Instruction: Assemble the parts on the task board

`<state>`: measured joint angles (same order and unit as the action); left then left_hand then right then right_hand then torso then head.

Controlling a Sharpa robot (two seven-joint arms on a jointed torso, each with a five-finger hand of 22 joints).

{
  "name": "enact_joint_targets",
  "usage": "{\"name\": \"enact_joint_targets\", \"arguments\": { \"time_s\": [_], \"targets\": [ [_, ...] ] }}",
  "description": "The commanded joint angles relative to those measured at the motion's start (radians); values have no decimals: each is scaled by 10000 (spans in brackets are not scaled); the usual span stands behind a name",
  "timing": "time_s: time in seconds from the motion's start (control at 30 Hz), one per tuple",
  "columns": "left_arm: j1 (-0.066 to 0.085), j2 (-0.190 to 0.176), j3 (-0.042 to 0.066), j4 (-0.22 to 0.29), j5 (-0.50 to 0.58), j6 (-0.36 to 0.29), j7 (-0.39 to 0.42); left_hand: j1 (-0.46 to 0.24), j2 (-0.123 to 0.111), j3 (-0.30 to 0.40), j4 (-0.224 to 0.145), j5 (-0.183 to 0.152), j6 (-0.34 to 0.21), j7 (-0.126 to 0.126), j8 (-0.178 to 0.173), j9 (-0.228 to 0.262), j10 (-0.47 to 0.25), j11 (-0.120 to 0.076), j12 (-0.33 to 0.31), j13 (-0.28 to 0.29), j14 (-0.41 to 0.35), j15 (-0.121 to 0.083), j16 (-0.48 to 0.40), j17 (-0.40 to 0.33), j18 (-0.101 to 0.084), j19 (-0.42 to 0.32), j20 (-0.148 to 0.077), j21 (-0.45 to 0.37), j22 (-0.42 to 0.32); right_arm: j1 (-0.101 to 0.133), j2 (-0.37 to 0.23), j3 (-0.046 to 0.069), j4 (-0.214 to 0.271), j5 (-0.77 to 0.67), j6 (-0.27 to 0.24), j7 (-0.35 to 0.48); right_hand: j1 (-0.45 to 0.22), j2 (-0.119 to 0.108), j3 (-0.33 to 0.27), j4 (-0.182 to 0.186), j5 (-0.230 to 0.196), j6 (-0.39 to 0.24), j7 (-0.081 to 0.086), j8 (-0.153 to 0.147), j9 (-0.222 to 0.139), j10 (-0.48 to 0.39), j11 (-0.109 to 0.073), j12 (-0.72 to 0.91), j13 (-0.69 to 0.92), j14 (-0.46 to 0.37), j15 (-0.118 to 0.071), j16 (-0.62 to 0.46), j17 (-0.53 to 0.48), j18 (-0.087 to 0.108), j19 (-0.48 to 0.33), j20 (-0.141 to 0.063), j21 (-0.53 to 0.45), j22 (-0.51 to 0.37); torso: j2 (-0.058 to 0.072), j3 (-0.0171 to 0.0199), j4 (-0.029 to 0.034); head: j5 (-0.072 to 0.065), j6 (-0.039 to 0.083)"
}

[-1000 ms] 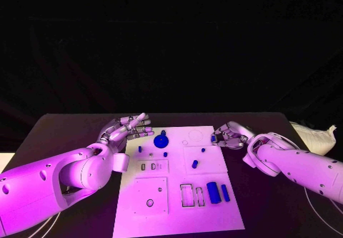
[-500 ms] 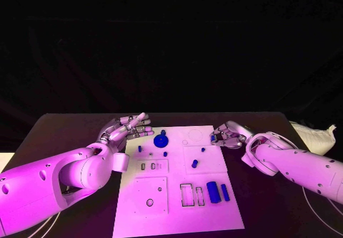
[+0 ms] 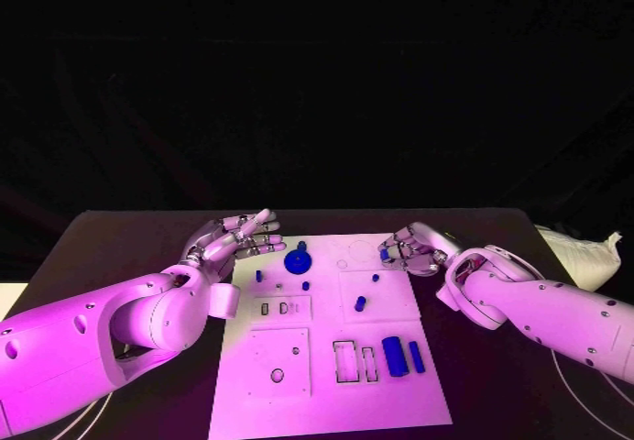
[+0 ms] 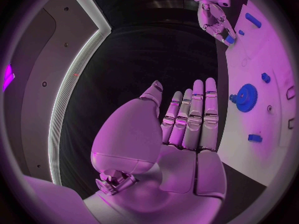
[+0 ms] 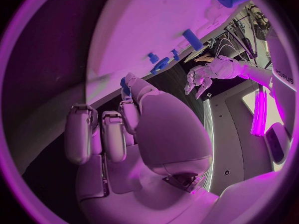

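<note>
Task board [image 3: 331, 385]: a white plate laid flat in the middle of the black table [image 3: 119, 238], with cut-out recesses.
Recesses: two rectangular slots near the lower middle are seen unfilled; a blue bar [image 3: 394, 355] and a thinner blue piece [image 3: 416, 357] lie just beside them.
Gear [image 3: 299, 261]: a blue disc seated on the board's far left part.
Left hand [image 3: 235, 240]: held above the board's far left corner, fingers extended and apart, nothing grasped.
Right hand [image 3: 412, 249]: at the board's far right edge, a small blue part [image 5: 125, 86] pinched at the fingertips.
</note>
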<state>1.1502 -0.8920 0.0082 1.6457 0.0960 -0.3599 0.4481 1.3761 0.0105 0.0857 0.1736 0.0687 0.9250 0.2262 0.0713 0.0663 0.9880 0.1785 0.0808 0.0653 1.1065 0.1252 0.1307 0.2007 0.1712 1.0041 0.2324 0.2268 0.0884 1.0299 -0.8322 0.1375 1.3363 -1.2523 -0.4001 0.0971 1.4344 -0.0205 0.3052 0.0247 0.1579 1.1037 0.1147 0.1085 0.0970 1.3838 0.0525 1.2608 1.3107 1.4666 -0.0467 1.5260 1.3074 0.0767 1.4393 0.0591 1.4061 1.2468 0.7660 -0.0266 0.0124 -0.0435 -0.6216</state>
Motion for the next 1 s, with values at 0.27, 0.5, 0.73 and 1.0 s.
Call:
{"name": "enact_joint_targets", "arguments": {
  "time_s": [0.27, 0.5, 0.73, 1.0],
  "targets": [
    [-18, 131, -7, -168, 72, 186, 61, 7, 112, 1, -77, -31, 63, -5, -39, -11, 23, -7, -29, -10, 43, 7, -39, 15, 109, 94, -6, -63, -12, 129, 168, 29, 1459, -1035, -369, -1823, -178, 251, 147, -22, -31, 115, -80, 116, 311, 401, -312, -37, 299, 863, -29, 40, 1784, -119, 12, -48, 22, -23, -192, -69, 20, 86, -48],
    [-43, 205, -13, -345, 155, 251, -53, 9, 115, 3, -84, -30, 59, -4, -42, -12, 19, -6, -32, -11, 43, 8, -44, 18, 109, 96, -6, -66, -14, 119, 691, 26, 2281, -1595, -113, -2844, -488, 165, 186, -1, 198, 110, -97, 89, 356, 401, -327, -68, 292, 851, -42, 9, 1729, -107, -3, -53, -5, -69, -277, -72, 97, 261, -208],
    [-57, 252, -20, -411, 215, 299, -102, 9, 116, 1, -92, -31, 47, -3, -48, -14, 7, -3, -41, -13, 40, 10, -52, 22, 108, 96, -6, -71, -17, 42, 1340, -89, 2707, -2234, 342, -3604, -652, 120, 196, 15, 310, 113, -103, 77, 381, 395, -330, -97, 280, 843, -47, -14, 1689, -103, -9, -59, -20, -91, -313, -112, 119, 527, -398],
    [-59, 255, -21, -459, 225, 278, -47, 12, 118, 1, -105, -30, 34, 1, -55, -17, -11, 1, -52, -17, 34, 13, -63, 27, 107, 97, -5, -79, -22, -124, 2117, -340, 2663, -2872, 775, -4206, -725, 87, 184, 24, 309, 108, -105, 68, 391, 357, -332, -184, 221, 833, -49, -40, 1639, -98, -19, -61, -36, -120, -296, -104, 137, 689, -500]
  ]
}}
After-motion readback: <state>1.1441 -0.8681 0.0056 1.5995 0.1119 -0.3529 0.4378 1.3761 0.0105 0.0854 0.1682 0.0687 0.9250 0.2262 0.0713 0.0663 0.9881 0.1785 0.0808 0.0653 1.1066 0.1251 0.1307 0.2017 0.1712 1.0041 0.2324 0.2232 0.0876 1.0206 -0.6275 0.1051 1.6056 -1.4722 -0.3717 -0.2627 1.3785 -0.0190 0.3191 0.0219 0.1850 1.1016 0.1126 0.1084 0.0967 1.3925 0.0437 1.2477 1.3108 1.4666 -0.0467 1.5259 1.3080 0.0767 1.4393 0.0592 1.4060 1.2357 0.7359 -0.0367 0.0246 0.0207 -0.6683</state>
